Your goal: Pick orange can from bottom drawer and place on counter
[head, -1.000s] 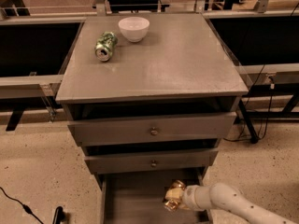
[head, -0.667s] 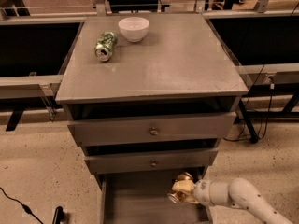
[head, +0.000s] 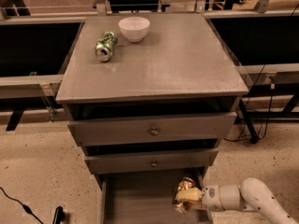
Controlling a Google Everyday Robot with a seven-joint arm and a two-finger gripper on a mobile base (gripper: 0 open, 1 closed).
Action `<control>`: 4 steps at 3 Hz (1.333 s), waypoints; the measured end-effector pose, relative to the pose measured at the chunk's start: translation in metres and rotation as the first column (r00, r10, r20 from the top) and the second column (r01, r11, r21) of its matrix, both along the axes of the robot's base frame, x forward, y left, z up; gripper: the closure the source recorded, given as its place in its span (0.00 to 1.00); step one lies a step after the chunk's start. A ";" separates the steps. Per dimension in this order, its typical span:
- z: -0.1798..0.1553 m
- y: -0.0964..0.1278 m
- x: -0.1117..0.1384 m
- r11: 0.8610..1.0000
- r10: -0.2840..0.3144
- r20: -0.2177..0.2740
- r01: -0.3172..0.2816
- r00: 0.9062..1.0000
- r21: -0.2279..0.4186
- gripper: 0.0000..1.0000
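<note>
The orange can (head: 184, 187) is a shiny copper can held in my gripper (head: 188, 196) over the right side of the open bottom drawer (head: 135, 199). The gripper comes in from the lower right on a white arm (head: 243, 197) and its fingers are shut on the can. The can sits just below the front of the middle drawer, lifted off the drawer floor. The counter (head: 173, 64) is the broad grey top of the cabinet, above.
A green-and-white can (head: 105, 45) lies on its side at the counter's back left, beside a white bowl (head: 134, 28). Two upper drawers with brass knobs (head: 153, 131) stick out slightly. Black cables run on the floor at left and right.
The gripper with the orange can has moved up and a little right inside the bottom drawer, closer to the middle drawer's front.
</note>
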State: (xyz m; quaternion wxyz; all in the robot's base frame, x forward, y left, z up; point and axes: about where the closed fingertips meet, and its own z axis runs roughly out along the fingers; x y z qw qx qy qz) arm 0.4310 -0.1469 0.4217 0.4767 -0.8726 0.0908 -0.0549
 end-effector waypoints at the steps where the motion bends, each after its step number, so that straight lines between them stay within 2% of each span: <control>1: 0.027 0.000 0.000 0.999 0.046 0.081 -0.047 0.996 0.011 1.00; 2: 0.093 0.004 -0.013 0.990 0.142 0.207 -0.143 0.968 -0.010 1.00; 3: 0.190 0.014 -0.025 0.975 0.221 0.335 -0.203 0.916 -0.089 1.00; 4: 0.283 0.026 -0.023 0.951 0.300 0.357 -0.246 0.885 -0.188 1.00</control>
